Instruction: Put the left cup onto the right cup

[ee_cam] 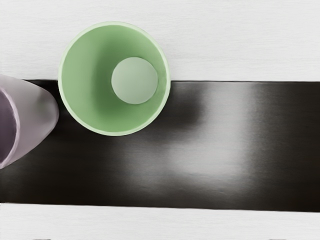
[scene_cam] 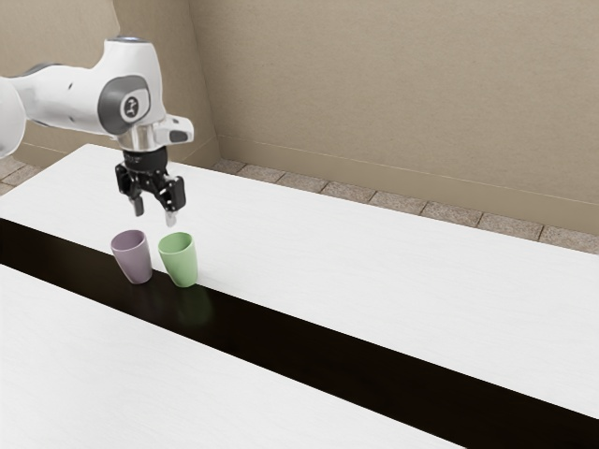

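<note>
Exterior view: my hand (scene_cam: 155,211) hangs spread and empty above the purple cup (scene_cam: 131,255) and green cup (scene_cam: 178,259), both upright, side by side, perhaps touching, on the dark strip (scene_cam: 309,351) of the table (scene_cam: 374,262).

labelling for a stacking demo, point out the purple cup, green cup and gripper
purple cup (scene_cam: 131,257), exterior view, outer wall
green cup (ee_cam: 134,80), wrist view, inner base
gripper (scene_cam: 154,216), exterior view, midway between fingertips
</note>
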Motion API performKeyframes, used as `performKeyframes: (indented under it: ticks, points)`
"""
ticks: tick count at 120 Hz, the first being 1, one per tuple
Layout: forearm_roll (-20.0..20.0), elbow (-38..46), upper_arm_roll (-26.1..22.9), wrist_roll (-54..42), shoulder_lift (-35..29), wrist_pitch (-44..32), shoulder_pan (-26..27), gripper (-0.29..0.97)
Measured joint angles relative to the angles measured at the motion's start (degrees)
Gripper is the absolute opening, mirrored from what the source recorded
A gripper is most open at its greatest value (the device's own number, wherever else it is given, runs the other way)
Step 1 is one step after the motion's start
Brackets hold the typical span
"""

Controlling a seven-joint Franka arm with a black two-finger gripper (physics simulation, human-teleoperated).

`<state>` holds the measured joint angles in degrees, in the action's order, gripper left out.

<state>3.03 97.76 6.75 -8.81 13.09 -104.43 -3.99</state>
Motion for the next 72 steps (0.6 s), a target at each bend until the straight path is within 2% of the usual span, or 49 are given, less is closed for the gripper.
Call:
performKeyframes:
  ticks: [72]
  points:
    - [1.15,-0.50,3.52,-0.67,1.35,-1.58,-0.98,0.40]
